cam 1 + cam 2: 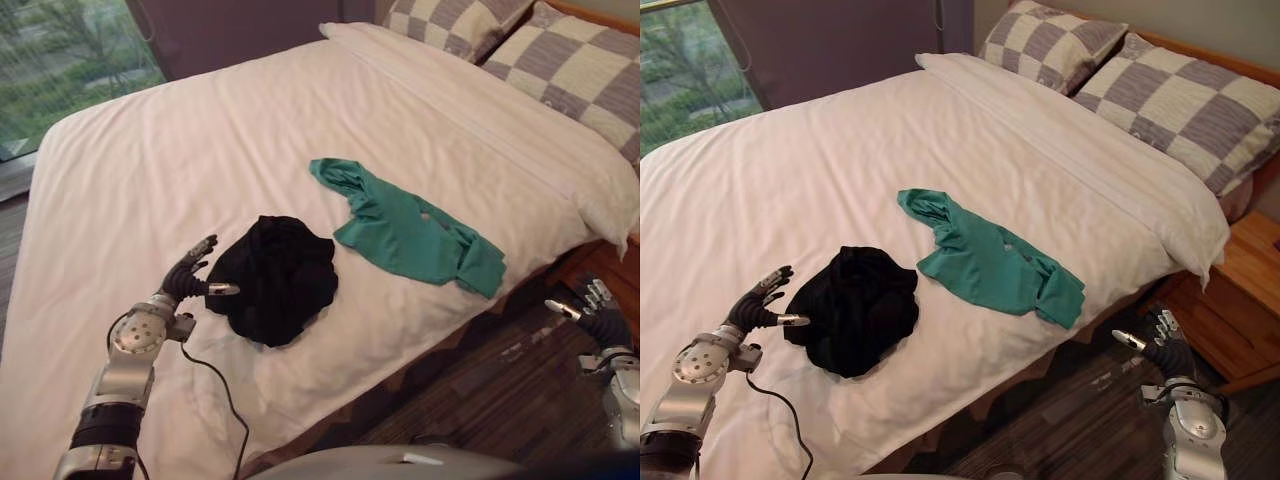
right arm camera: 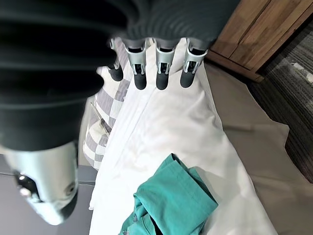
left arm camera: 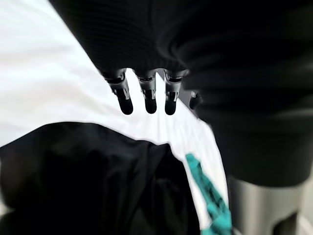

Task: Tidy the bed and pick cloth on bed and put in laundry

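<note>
A crumpled black cloth (image 1: 275, 279) lies on the white bed (image 1: 200, 170) near its front edge. A green garment (image 1: 410, 230) is spread out to its right, closer to the pillows. My left hand (image 1: 190, 278) hovers just left of the black cloth, its fingers (image 3: 146, 95) straight and spread, holding nothing. In the left wrist view the black cloth (image 3: 88, 181) lies right past the fingertips, with a bit of the green garment (image 3: 210, 196) beyond. My right hand (image 1: 1160, 348) hangs open beside the bed over the floor, and the green garment (image 2: 171, 200) lies to the left of it.
Two checked pillows (image 1: 1180, 95) lean at the head of the bed. A wooden nightstand (image 1: 1240, 300) stands right of the bed, close to my right hand. A window (image 1: 60, 60) is at the far left. Dark carpet (image 1: 470, 400) runs along the bedside.
</note>
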